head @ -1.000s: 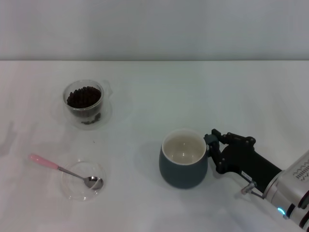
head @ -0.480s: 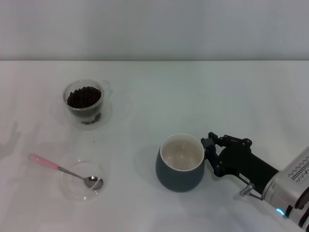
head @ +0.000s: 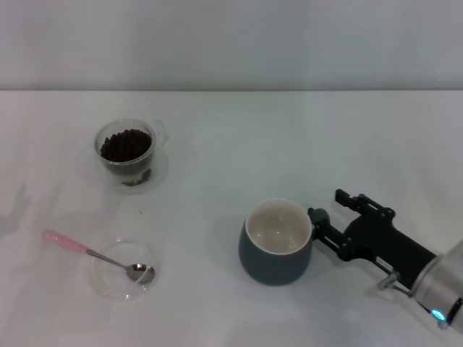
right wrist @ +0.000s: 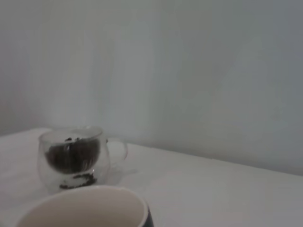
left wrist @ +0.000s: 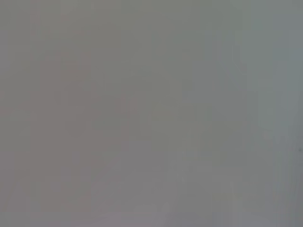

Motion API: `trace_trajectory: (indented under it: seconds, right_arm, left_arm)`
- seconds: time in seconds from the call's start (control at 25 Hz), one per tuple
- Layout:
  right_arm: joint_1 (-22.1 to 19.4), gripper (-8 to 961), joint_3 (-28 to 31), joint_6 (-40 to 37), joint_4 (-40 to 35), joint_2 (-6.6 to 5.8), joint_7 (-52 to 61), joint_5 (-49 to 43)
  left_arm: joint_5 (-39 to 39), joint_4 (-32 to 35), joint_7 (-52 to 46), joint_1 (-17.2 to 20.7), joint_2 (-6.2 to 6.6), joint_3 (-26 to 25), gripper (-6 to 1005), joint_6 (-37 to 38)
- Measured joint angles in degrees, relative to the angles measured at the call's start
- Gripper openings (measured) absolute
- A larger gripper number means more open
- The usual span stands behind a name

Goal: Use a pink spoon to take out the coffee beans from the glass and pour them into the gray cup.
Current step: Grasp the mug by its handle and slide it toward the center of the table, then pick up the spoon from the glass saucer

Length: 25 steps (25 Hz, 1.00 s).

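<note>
The gray cup [head: 275, 242] stands upright at the front centre-right, its cream inside empty; its rim also shows in the right wrist view [right wrist: 83, 204]. My right gripper [head: 328, 205] is open just right of the cup, one fingertip close to the cup's side. The glass [head: 126, 152] with the coffee beans [head: 125, 144] stands at the back left, and also shows in the right wrist view [right wrist: 73, 158]. The pink spoon [head: 69, 243] lies at the front left, its metal bowl resting in a shallow clear dish. My left gripper is out of view.
The shallow clear glass dish [head: 108, 283] sits on the white table [head: 239, 152] at the front left. The left wrist view shows only a plain grey surface. A pale wall runs behind the table's far edge.
My right gripper has opened and let go of the gray cup, drawing back a little to the right. The cup shifted slightly and now stands by itself.
</note>
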Motion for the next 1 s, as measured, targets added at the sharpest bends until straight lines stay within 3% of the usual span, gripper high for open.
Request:
trace_trajectory:
  seconds: [0.08,0.16,0.44,0.72,0.8,1.0]
  right_arm:
    - [0.7,510,-0.4,2.3,-2.5,-0.16,3.2,-0.5]
    - [1.6,723,-0.5,4.5,-5.3,-0.39,6.6,-2.2]
    - [2.6,728,-0.7,8.5,-9.8,-0.98,10.9,-5.1]
    - [1.7,726,-1.3,11.8,-13.0,-2.72,17.0,-6.3]
    - [0.7,725,-0.3,16.1,-16.2,-2.6,17.2,-4.6]
    - [-0.3,724,2.0,18.8,-19.3,-1.88,14.9,2.0]
  left_arm:
    - [0.0,0.0,0.0,0.0,0.0,0.0,860,0.0]
    - [0.0,0.1,0.0,0.0,0.0,0.0,860,0.0]
    - [0.0,0.4,0.0,-0.1,-0.09,0.0,860,-0.1]
    - [0.0,0.1,0.1,0.0,-0.09,0.0,860,-0.4]
    - [0.0,0.0,0.0,0.1,-0.09,0.0,860,-0.4]
    - [-0.1,-0.1,-4.0,0.8,-0.19,0.0,860,-0.6]
